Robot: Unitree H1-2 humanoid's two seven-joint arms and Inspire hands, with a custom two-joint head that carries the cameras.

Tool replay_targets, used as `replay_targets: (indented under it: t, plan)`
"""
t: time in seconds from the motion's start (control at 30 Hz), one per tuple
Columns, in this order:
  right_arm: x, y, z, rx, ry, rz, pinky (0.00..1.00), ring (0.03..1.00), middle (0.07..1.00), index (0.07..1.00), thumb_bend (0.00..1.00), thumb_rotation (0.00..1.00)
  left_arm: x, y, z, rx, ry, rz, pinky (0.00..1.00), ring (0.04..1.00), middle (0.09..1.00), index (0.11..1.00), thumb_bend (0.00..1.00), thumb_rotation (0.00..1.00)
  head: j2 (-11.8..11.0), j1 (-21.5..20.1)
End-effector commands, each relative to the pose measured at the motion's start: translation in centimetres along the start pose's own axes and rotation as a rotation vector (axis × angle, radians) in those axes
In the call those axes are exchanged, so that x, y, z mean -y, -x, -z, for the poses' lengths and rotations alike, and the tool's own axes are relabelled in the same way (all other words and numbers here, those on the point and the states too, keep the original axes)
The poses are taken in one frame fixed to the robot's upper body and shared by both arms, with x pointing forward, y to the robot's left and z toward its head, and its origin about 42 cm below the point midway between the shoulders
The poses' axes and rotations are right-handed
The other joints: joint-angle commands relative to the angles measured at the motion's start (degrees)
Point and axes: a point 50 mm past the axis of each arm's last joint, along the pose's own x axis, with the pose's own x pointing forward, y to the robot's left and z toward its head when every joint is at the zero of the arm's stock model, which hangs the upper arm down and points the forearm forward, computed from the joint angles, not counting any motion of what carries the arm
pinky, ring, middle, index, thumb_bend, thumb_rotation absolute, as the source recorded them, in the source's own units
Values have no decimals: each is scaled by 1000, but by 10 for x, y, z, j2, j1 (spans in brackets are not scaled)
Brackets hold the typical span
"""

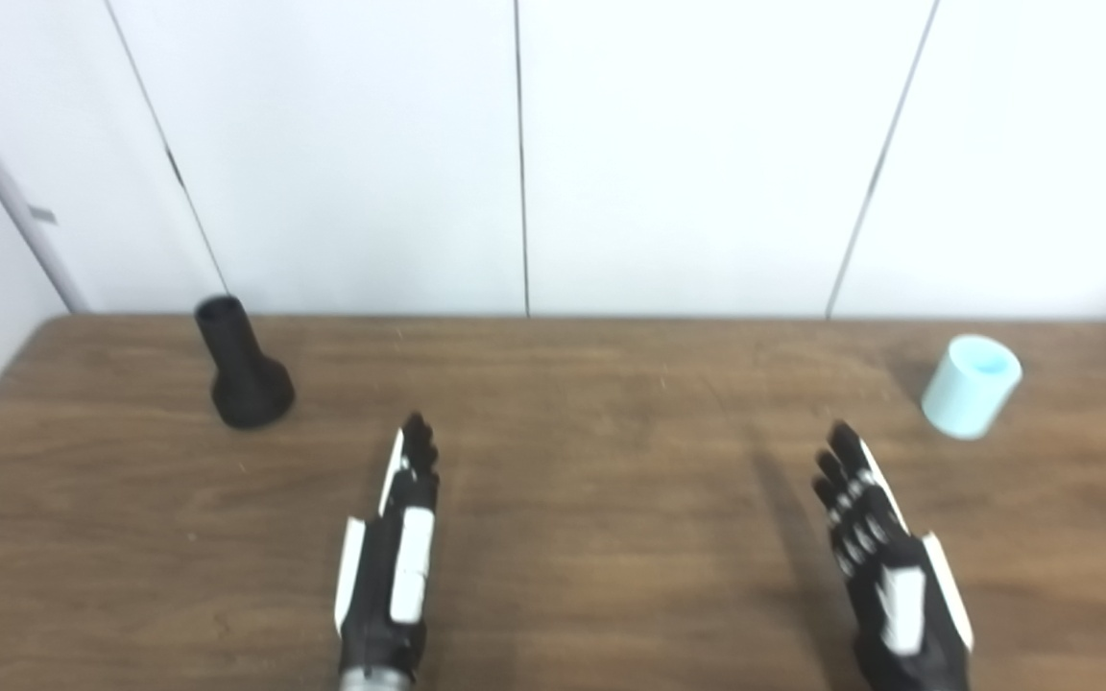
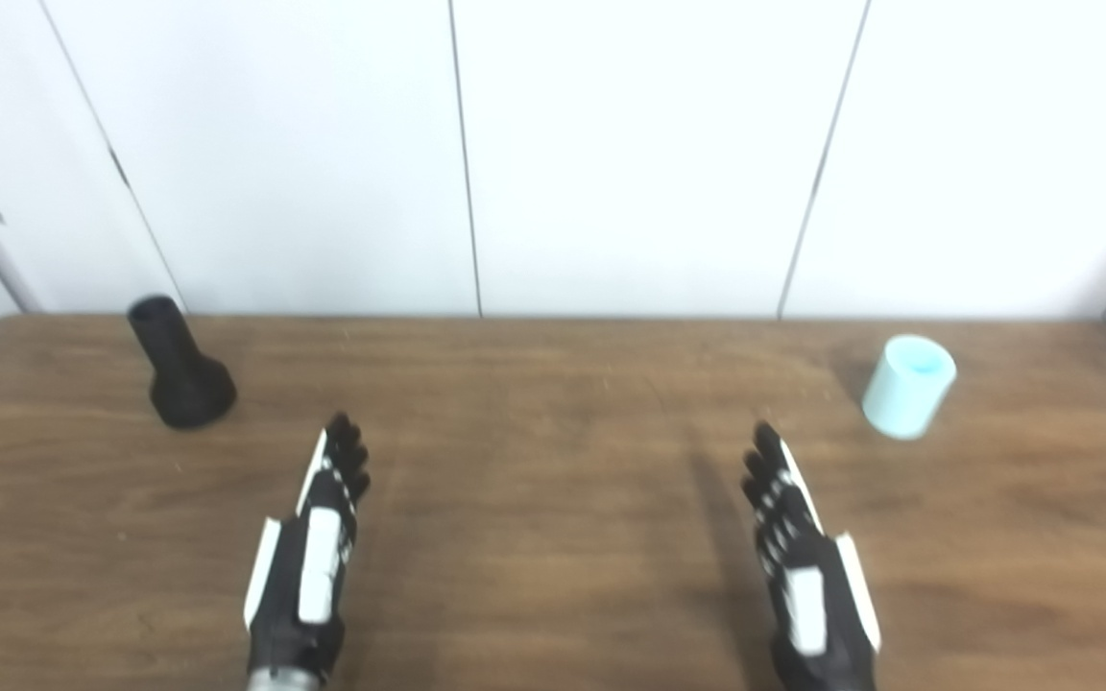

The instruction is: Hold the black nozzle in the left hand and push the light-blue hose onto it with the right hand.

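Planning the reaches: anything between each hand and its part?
Nothing visible. Bare table lies between the left hand and black nozzle, and between the right hand and light-blue hose.

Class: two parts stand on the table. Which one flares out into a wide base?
The black nozzle, far left beyond the left hand. The light-blue hose, far right, is a plain straight cylinder.

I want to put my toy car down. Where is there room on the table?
The wide bare wood between the black nozzle and the light-blue hose is free, and so is the strip between the left hand and right hand. Nowhere is crowded.
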Motion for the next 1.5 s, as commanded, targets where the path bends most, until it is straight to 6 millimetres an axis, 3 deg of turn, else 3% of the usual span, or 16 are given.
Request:
replay_targets:
  t: [0.0,0.2,0.53,0.9,1.0,1.13,1.3,1.4,1.47]
  plan:
    - [14,16,18,-48,10,9,989,1000,1000,959,658,953,-2,15,1,18,13,-46,1000,1000,1000,1000,602,1000,-1,2]
    - [17,20,21,-45,27,11,990,999,1000,963,648,978,-20,3,-1,112,-40,-139,1000,1000,1000,1000,572,1000,-14,21]
    - [18,22,23,-39,18,6,1000,1000,1000,963,631,997,-78,-25,-10,239,-146,-336,1000,1000,1000,1000,544,1000,-17,27]
    - [10,19,27,-50,-2,5,1000,1000,1000,949,619,981,-154,-89,-18,274,-345,-427,1000,1000,1000,1000,539,966,-22,21]
    - [8,19,28,-53,-2,7,991,988,994,935,623,970,-168,-106,-18,255,-378,-430,1000,1000,1000,1000,590,867,-22,18]
    - [5,19,29,-55,5,7,955,968,977,920,632,949,-190,-132,-16,197,-434,-411,1000,995,1000,1000,684,649,-22,19]
    - [4,19,27,-56,14,1,945,962,976,918,637,943,-212,-160,-16,114,-563,-405,985,975,970,1000,727,584,-17,18]
    - [4,19,27,-57,16,0,942,960,974,916,642,939,-214,-167,-17,84,-605,-389,961,966,950,1000,726,572,-15,16]
    - [5,20,28,-61,15,1,937,956,966,914,655,928,-213,-171,-17,58,-646,-369,884,931,920,947,726,530,-15,16]
